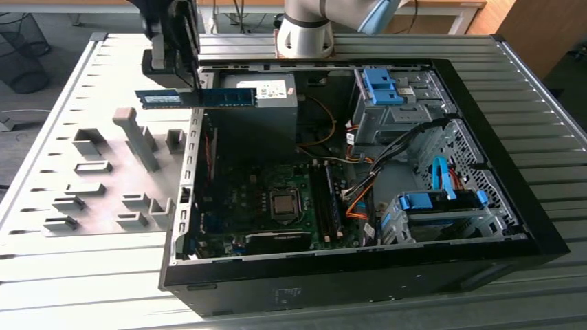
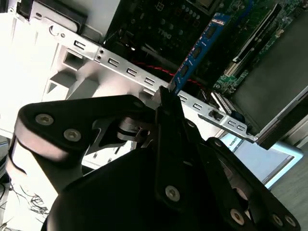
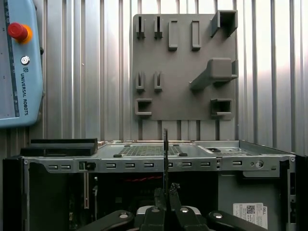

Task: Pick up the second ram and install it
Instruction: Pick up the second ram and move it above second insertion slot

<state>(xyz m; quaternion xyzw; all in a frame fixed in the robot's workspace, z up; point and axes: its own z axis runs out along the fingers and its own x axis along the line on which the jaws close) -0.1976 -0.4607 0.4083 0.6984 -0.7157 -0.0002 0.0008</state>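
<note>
Second ram (image 1: 229, 97) is hanging level, pinched tight by the gripper (image 1: 195, 88), right above the rim of the open computer case (image 1: 367, 275).

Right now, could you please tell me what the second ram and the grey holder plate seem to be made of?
The second ram: blue-green circuit board, probably fibreglass laminate, semi-gloss, with small dark chips along its face. The grey holder plate: likely plastic, matte, uniform grey with blocky moulded or printed sockets; it shows no metallic sheen.
</note>
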